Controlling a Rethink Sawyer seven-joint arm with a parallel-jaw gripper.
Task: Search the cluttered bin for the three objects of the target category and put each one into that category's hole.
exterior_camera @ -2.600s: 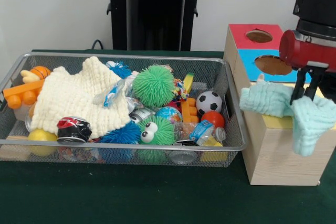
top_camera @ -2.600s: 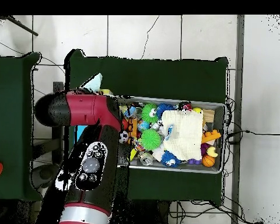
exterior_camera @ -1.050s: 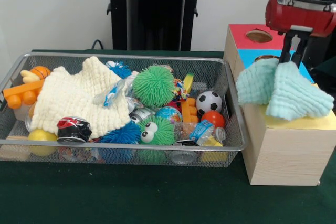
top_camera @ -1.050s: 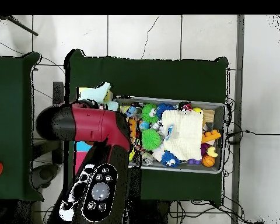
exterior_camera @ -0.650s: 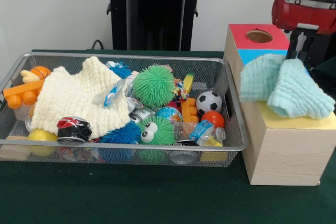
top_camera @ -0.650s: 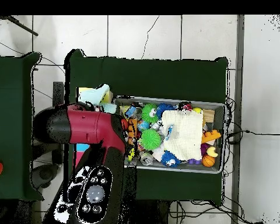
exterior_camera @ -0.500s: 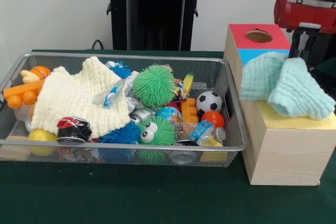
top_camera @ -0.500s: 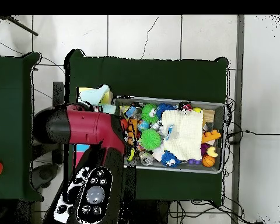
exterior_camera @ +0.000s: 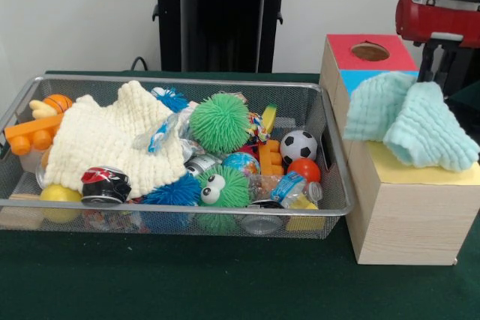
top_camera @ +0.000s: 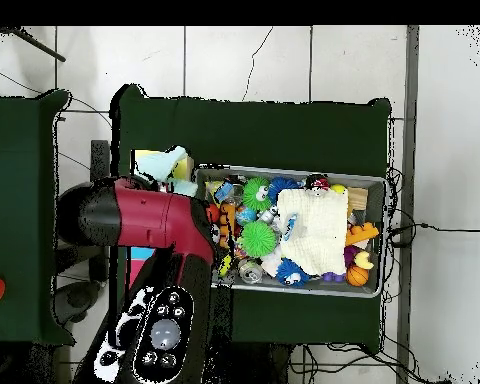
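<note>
Cloth (exterior_camera: 411,119), mint green, is seen draped on top of the wooden sorting box (exterior_camera: 405,215), over the blue and yellow panels, one fold hanging slightly over the box edge toward the bin. Round hole (exterior_camera: 370,52) in the red panel is uncovered; the holes in the blue and yellow panels are hidden by the cloth or the arm.

Gripper (exterior_camera: 441,65) is located above the middle of the box, at the cloth. Fingers are seen as dark vertical bars under the red wrist; it cannot be told whether they are apart or together, nor whether the cloth is touched.

Wire mesh bin (exterior_camera: 334,207) sits on the green worktop (exterior_camera: 225,282) just beside the box. Inside: cream cloth (exterior_camera: 112,140) spread across the left half, green spiky ball (exterior_camera: 219,123), green googly-eyed ball (exterior_camera: 223,187), small soccer ball (exterior_camera: 298,145), crushed can (exterior_camera: 105,185), orange toy pieces (exterior_camera: 34,127) at the left end.

In the overhead view the box is mostly covered by the red arm (top_camera: 144,215); a bit of mint cloth is visible beside it.
</note>
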